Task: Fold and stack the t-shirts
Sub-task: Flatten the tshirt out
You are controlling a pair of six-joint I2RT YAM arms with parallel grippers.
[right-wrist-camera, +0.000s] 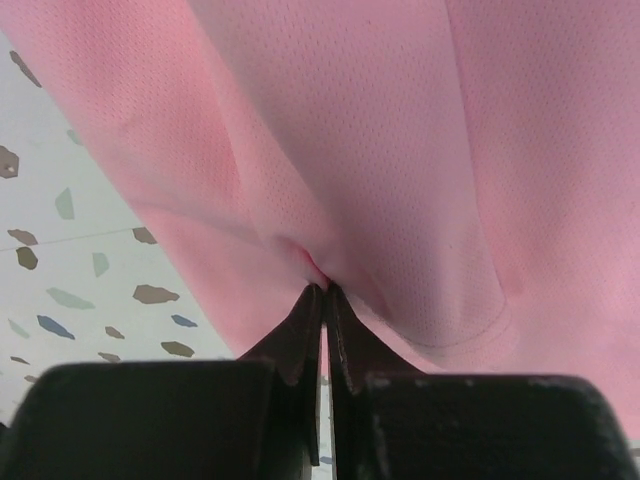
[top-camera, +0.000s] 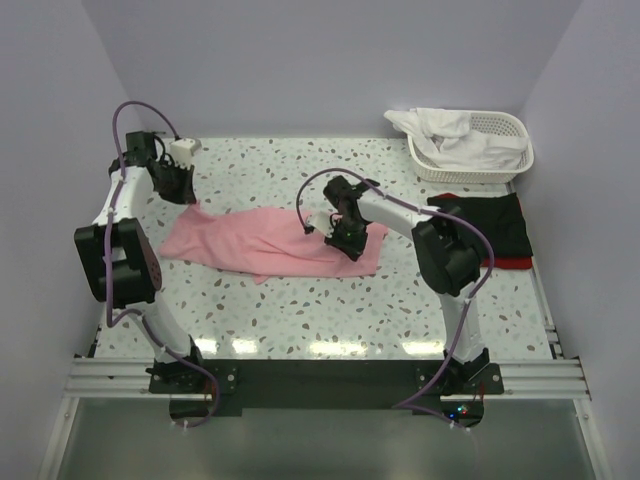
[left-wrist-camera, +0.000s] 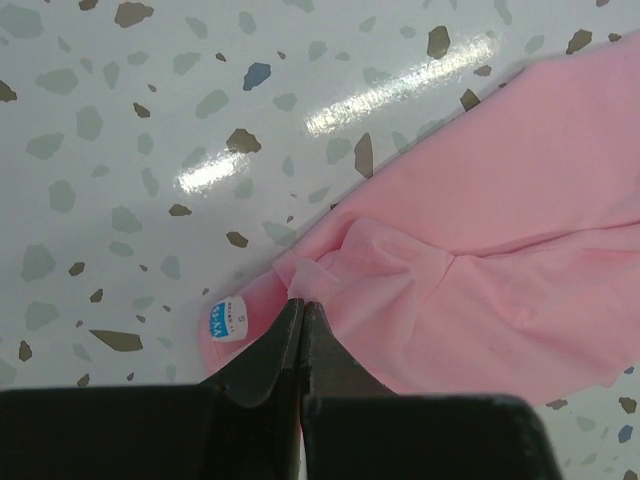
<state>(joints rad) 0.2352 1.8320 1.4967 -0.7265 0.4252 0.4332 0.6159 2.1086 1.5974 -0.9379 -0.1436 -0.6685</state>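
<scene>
Both arms are on the soft light pink cloth t-shirt (top-camera: 265, 240), which lies strung out on the speckled terrazzo table (top-camera: 300, 310). Its long axis runs left to right between them, with the left end a bit farther back. The left gripper (left-wrist-camera: 300, 305) is clamped tight on a bunched fold beside the small neck label (left-wrist-camera: 226, 320). The right gripper (right-wrist-camera: 323, 290) is pinched closed on a pleat at the opposite end, probably the hem side, though that's hard to call this close. Each arm has its own end, so I'd expect the next move to work along that axis.
</scene>
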